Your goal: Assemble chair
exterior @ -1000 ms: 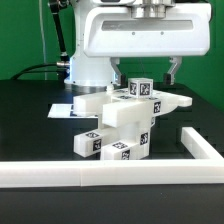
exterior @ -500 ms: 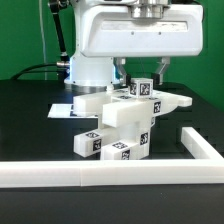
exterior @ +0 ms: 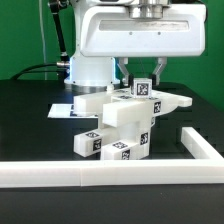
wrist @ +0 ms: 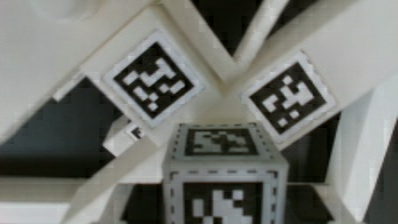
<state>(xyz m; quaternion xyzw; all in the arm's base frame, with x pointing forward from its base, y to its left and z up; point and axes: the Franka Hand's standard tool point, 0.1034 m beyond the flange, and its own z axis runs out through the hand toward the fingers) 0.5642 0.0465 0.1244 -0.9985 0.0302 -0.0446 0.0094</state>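
So the gripper (exterior: pixel 141 74) hangs right over the top of the build with its fingers (exterior: pixel 122 72) closed on the small cube, one on each side. From the exterior view I'd call it pinching rather than straddling. There looks to be no gap on either side. The wrist view looks down on that cube's tagged top, with two tagged slabs (wrist: pixel 157 80) fanning out past it.

In the exterior view the cube sits at the 12 o'clock end of the chair (exterior: pixel 118 128). The chair is a blocky white stack, partly put together, standing mid-table (exterior: pixel 30 130), with a bar poking out toward 3 o'clock.

Handling-wise, my guess is hard rigid plastic: light, no give, and smooth enough to slip if the fingers only catch an edge. The cube's two flat opposite side faces are the obvious place to take hold, square on. A crooked squeeze could nudge the whole stack, which probably isn't heavy enough to stay put.

Containers: none in view, so nothing holds anything. Further out, what I take for the marker board (exterior: pixel 60 110) lies flat at 9 o'clock of the chair. The border rail (exterior: pixel 100 176) runs along 6 o'clock and turns up at 3 o'clock.
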